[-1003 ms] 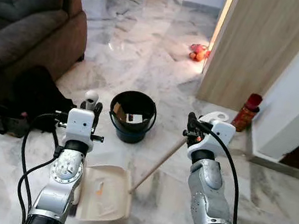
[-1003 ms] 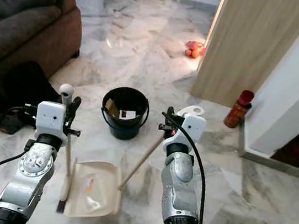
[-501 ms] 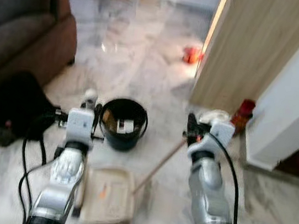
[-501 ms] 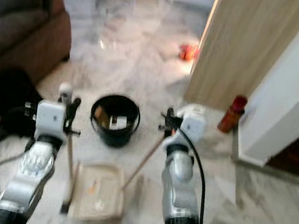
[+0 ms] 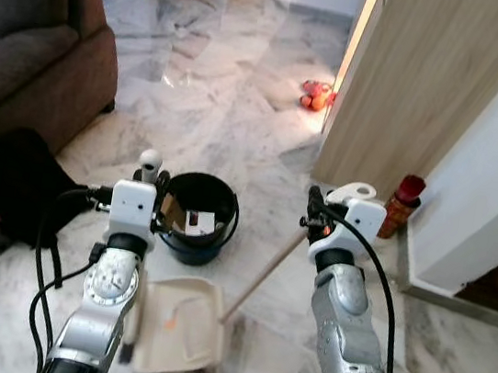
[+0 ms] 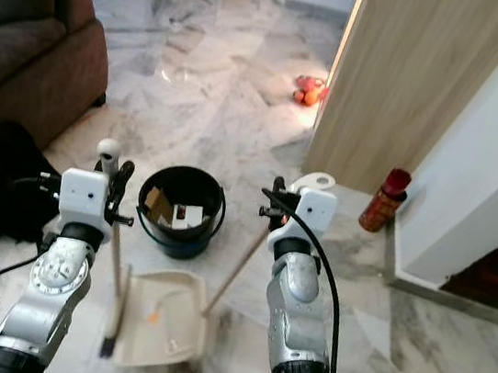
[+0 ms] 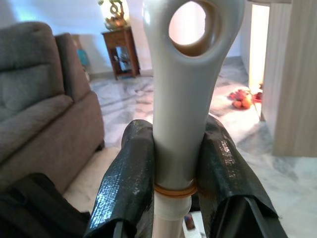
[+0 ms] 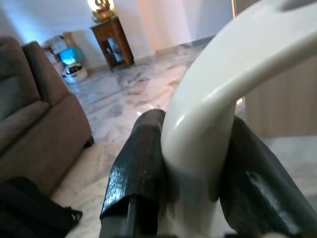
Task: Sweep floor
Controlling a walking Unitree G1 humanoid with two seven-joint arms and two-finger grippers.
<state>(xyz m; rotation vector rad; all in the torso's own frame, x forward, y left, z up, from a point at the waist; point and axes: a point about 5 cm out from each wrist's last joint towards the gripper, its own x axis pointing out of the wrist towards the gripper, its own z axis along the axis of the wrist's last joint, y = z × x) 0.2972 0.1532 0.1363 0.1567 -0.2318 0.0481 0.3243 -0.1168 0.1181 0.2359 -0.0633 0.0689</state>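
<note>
From the head views, a cream dustpan (image 6: 165, 320) rests on the marble floor (image 6: 242, 102) just in front of a black bucket (image 6: 181, 209), its long wooden handle (image 5: 259, 279) slanting up to the right gripper (image 5: 312, 209). The left gripper (image 6: 113, 179) holds a broom (image 6: 115, 265) upright beside the pan.

The left wrist view shows both fingers (image 7: 126, 183) clamped on the broom's pale looped grip.

The right wrist view shows fingers (image 8: 138, 163) closed around the dustpan's white handle top.
</note>
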